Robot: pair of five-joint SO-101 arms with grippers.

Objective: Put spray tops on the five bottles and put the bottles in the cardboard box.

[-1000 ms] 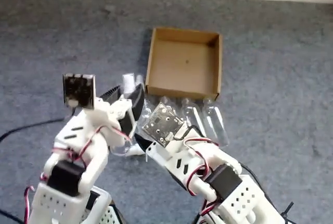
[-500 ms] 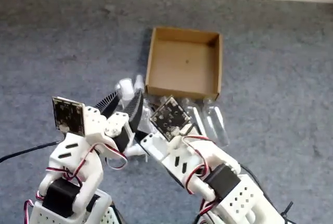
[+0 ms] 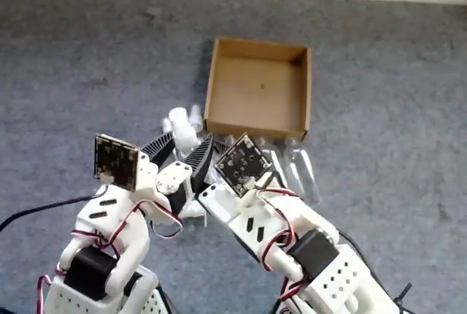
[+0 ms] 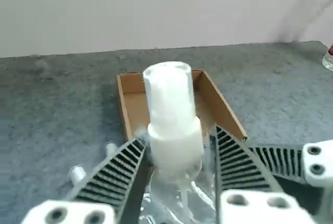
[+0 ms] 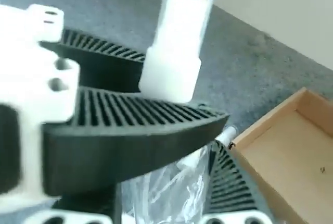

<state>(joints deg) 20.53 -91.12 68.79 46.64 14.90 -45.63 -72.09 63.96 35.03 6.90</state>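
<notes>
From above, my left pincer (image 3: 186, 144) has swung in toward my right arm (image 3: 292, 234) since half a second ago. The white spray top (image 3: 182, 133) between its opening fingers now sits closer to the camera board (image 3: 244, 164) on my right wrist. My right arm has scarcely shifted. The cardboard box (image 3: 255, 128) lies open side up where it was. Clear bottles (image 3: 300, 171) lie flat just beside its near wall, and two loose tops (image 3: 195, 115) lie by its corner.

From my left wrist, my two ribbed fingers are opening around the spray top's collar, with a gap beside it, and the top stands upright. Directly beneath it is the held bottle (image 4: 179, 203), of clear plastic. Whether top and neck touch I cannot tell. The box lies behind.

From my right wrist, my right pincer (image 5: 171, 187) is clamped on that held bottle, its fingers narrow against the plastic. My left fingers cross above, with the top rising between them.
</notes>
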